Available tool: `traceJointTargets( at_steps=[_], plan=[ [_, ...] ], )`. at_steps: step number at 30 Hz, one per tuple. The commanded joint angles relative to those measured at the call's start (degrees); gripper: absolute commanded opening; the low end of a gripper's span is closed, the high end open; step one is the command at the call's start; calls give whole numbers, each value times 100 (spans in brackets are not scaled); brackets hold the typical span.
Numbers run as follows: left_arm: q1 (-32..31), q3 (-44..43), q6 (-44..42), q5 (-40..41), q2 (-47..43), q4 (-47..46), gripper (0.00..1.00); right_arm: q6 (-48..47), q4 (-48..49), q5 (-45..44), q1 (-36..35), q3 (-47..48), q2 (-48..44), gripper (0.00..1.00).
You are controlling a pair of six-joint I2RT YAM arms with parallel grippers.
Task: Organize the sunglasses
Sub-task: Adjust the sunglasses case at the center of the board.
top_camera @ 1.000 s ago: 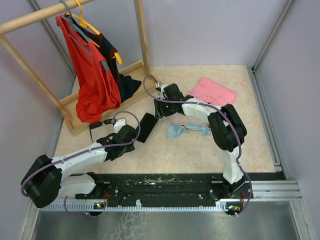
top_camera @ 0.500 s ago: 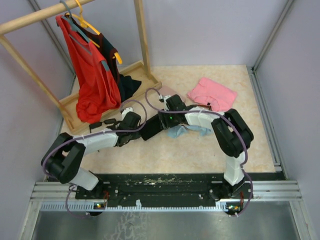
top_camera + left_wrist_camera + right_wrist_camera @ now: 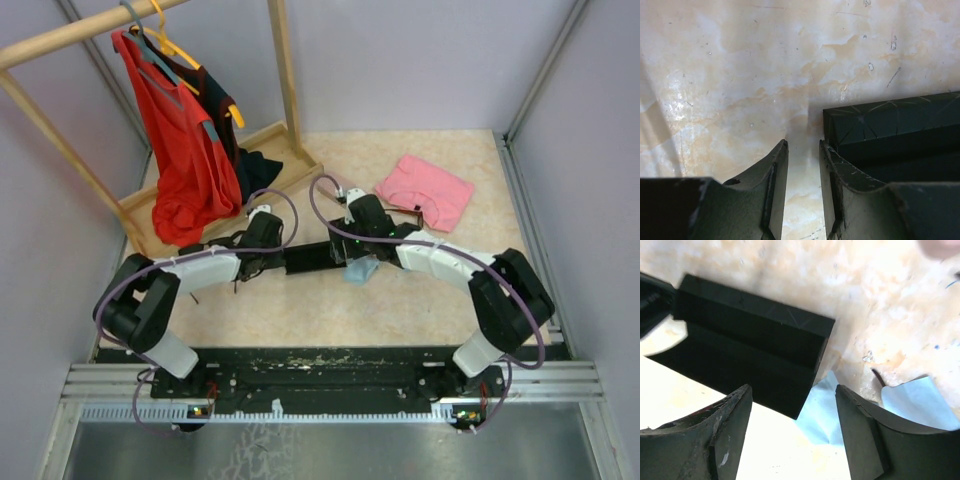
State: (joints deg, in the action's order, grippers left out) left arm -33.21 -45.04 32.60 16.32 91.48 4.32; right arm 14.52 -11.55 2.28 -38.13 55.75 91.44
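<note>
"While both arms crowded the black case (image 3: 312, 258), had anything gone into it?"

"Nothing that I could see. The left gripper (image 3: 803, 145) sat at the case's left end. Its jaws were a narrow slit apart with only bare table between them, and the case corner lay just beside one finger. The right gripper (image 3: 794, 390) hung over the other end, jaws spread wide and empty, above the case and a light blue cloth (image 3: 822, 412)."

"And what was to be organized?"

"A thin reddish-brown pair (image 3: 413, 209) lay, as far as I could tell, at the near edge of the pink cloth (image 3: 430, 185), apart from both grippers. The black pair I couldn't make out anywhere."

"So how far along?"

"Early, I judged. Both pairs remained to be fetched and put away."
</note>
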Motion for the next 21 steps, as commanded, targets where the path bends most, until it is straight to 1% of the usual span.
traceJointTargets(
  at_steps=[1, 2, 6, 9, 12, 16, 21],
  plan=[
    [34, 195, -140, -266, -455, 0, 38, -46, 577, -259, -29, 32, -624, 65],
    [34, 252, -151, -303, -574, -21, 38, -31, 635, -188, -37, 38, -671, 62],
    [34, 521, -245, -500, -1098, -181, 37, 210, 753, 267, -74, 152, -584, 44],
    [32, 729, -383, -702, -1332, -502, 33, 456, 934, 598, -173, 249, -319, 29],
    [34, 694, -457, -858, -1256, -593, 25, 542, 948, 614, -383, 448, 35, 19],
    [34, 551, -480, -1105, -1022, -570, 15, 608, 956, 511, -547, 573, 468, 12],
    [34, 531, -523, -1209, -903, -607, 9, 637, 1021, 358, -687, 432, 611, 10]
  ],
)
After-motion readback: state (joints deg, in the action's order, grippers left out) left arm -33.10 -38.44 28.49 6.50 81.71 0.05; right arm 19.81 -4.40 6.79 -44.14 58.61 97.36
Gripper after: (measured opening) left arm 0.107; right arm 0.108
